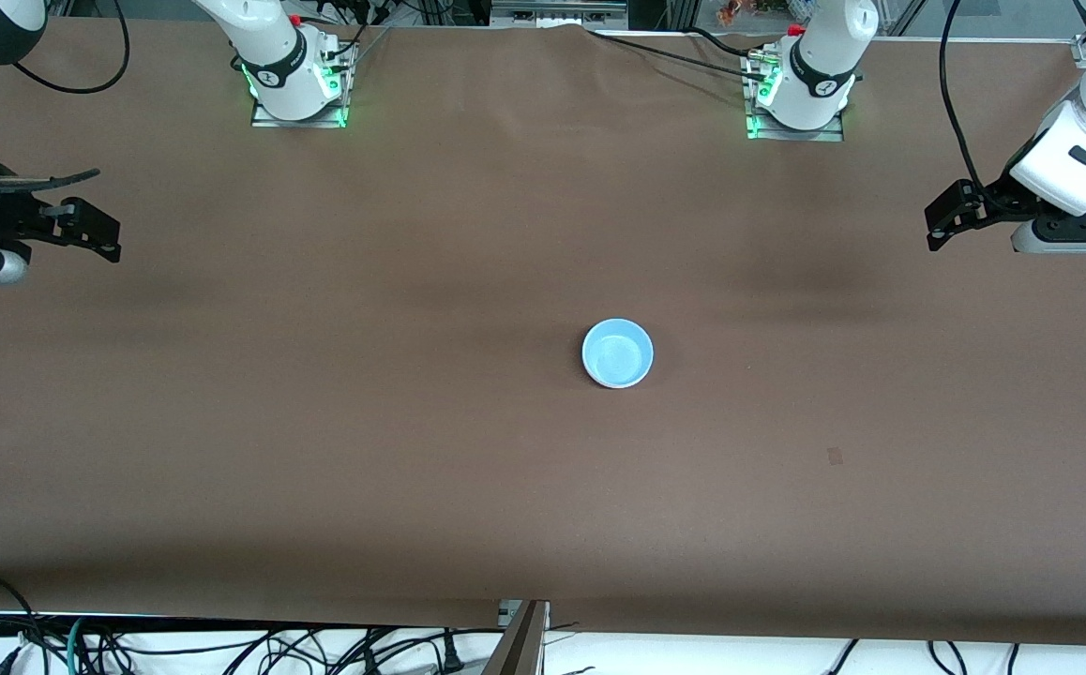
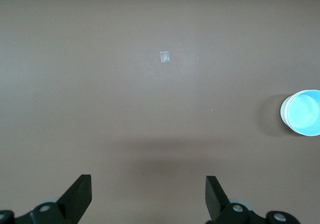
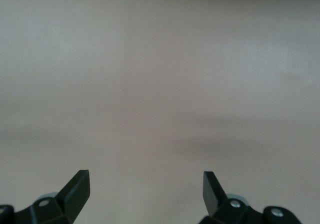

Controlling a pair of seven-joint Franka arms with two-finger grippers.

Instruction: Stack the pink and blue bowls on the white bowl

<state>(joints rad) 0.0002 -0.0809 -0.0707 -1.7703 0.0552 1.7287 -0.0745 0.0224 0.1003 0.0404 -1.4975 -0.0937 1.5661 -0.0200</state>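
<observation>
A light blue bowl [image 1: 617, 352] stands upright near the middle of the table and also shows in the left wrist view [image 2: 304, 113]. A whitish band [image 2: 283, 112] runs along its side; I cannot tell whether that is the white bowl under it. The pink bowl does not show in any view. My left gripper [image 1: 942, 221] hangs open and empty above the left arm's end of the table, well away from the bowl; its own view [image 2: 148, 184] shows bare table between the jaws. My right gripper [image 1: 100, 231] hangs open and empty above the right arm's end [image 3: 145, 180].
A small square patch of tape [image 1: 835, 456] lies on the brown table cover, nearer the front camera than the bowl and toward the left arm's end; it also shows in the left wrist view [image 2: 165, 57]. Cables hang below the table's front edge.
</observation>
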